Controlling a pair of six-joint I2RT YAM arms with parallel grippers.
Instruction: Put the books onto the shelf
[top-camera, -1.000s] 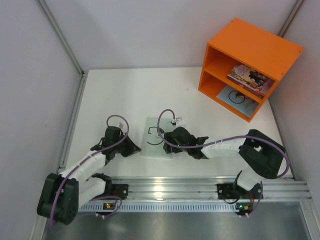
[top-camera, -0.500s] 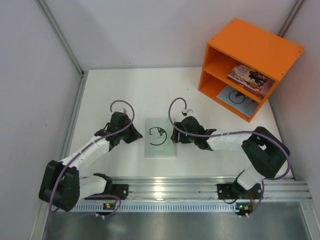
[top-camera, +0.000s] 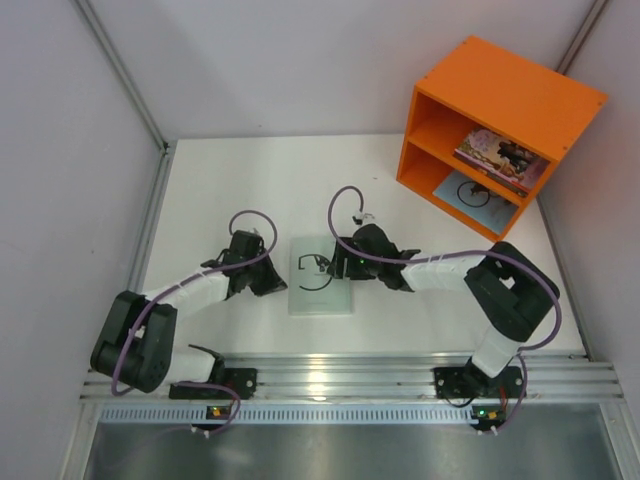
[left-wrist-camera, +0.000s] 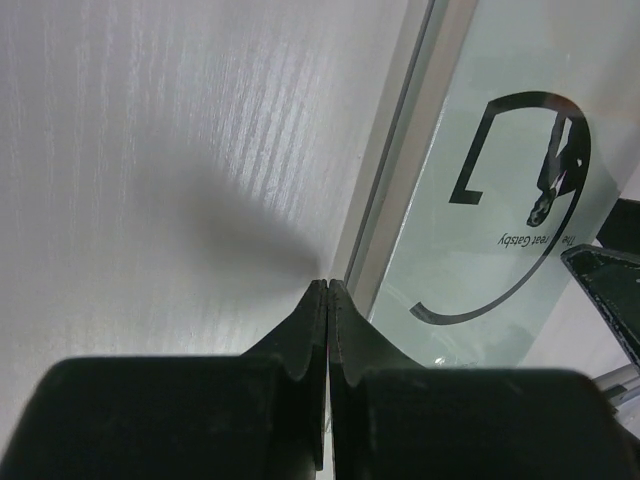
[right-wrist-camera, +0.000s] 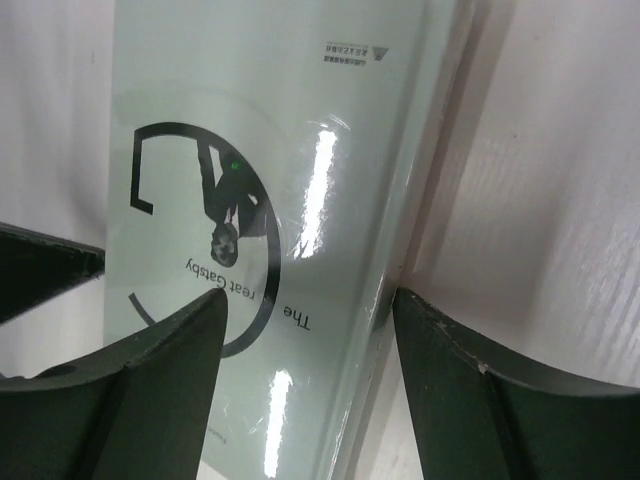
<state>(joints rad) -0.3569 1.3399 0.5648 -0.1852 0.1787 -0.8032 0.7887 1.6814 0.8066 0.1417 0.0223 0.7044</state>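
**Top, left-wrist and right-wrist views.** A pale green book (top-camera: 310, 297) is shown lying flat on the white table (top-camera: 230, 190), between the two arms and well apart from the orange shelf (top-camera: 520, 95) at the far right corner.

A black broken ring enclosing a small figure is printed on its cover. Along the ring the words "The" and "reat Gatsby" can be read in both wrist views; the letter before "reat" is not legible. Near one end of the cover a small block of fine print (right-wrist-camera: 350, 52) is seen, too small to be read.

The left gripper (left-wrist-camera: 328, 287) is shown with its jaws pressed together. Its tips are set low over the table just beside the book's left long edge, and nothing is held between them.

The right gripper (right-wrist-camera: 308, 298) is shown with its jaws apart, astride the book's right long edge. One finger (right-wrist-camera: 150, 390) is placed over the cover and the other over the bare table beside the book. The book is not clamped.

In the shelf's upper compartment a pink illustrated book (top-camera: 500, 153) is laid flat. In the lower compartment a light blue book (top-camera: 468, 190) bearing a black ring mark is laid flat. Any writing on these two is too small to be made out.
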